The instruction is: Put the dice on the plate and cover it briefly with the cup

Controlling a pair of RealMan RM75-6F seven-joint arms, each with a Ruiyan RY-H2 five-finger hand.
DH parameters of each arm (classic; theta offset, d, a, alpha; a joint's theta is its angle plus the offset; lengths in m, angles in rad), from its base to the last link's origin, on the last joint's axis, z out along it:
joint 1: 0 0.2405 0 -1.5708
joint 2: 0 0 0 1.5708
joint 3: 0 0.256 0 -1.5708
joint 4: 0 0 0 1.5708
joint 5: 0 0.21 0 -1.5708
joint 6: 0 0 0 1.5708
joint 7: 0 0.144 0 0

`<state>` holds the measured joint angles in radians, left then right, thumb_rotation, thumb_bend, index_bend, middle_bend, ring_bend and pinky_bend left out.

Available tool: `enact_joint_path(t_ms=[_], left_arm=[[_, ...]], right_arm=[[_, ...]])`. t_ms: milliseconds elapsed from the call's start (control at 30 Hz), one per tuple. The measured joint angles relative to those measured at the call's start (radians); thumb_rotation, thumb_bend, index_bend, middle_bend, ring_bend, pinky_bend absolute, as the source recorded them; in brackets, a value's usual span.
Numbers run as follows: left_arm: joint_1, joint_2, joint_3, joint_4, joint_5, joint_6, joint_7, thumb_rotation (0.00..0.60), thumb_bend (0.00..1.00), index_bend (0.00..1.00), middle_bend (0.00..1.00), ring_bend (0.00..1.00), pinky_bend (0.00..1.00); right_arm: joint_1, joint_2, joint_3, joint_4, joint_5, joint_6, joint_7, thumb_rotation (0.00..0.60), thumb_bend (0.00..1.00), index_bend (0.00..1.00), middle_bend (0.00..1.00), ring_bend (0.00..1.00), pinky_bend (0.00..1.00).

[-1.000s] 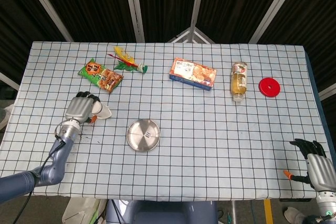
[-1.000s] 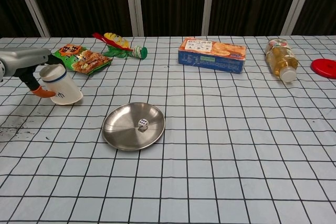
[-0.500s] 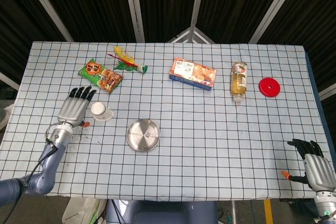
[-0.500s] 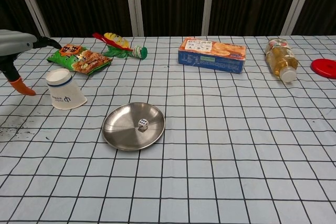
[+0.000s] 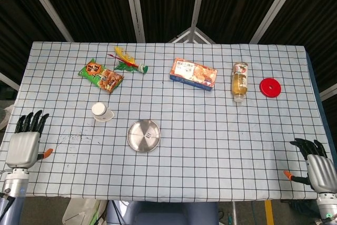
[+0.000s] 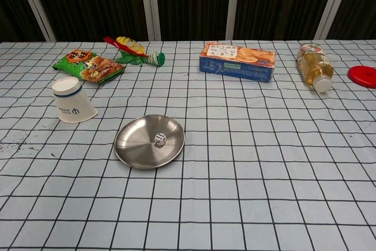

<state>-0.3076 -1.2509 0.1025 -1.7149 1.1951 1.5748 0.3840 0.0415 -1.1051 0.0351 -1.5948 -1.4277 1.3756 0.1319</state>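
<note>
A small white die [image 6: 160, 139] lies in the round metal plate [image 6: 134, 149], which the head view shows near the table's front middle [image 5: 138, 142]. A white paper cup [image 6: 71, 100] stands upside down, left of the plate; the head view shows the cup [image 5: 100, 111] too. My left hand [image 5: 24, 146] hangs open at the table's front left corner, far from the cup. My right hand [image 5: 318, 168] is open at the front right corner. Neither hand appears in the chest view.
Along the far side lie a snack bag [image 5: 100, 75], a feathered toy [image 5: 126, 60], an orange box [image 5: 193, 74], a bottle on its side [image 5: 239, 80] and a red lid [image 5: 270, 87]. Dark specks [image 5: 73, 138] mark the cloth at front left.
My left hand let go of the cup and drew back to the front left corner, leaving the chest view. The cup stands on the cloth. The right hand barely moved.
</note>
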Motion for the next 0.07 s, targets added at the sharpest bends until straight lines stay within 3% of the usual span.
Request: enact_joint_path(t_ms=[67], left_arm=[[0.008, -0.002, 0.003, 0.018, 0.012, -0.012, -0.039, 0.600, 0.22, 0.14, 0.04, 0.00, 0.00]], right_arm=[[-0.001, 0.000, 0.000, -0.002, -0.006, 0.009, -0.015, 0.600, 0.10, 0.25, 0.19, 0.13, 0.00]])
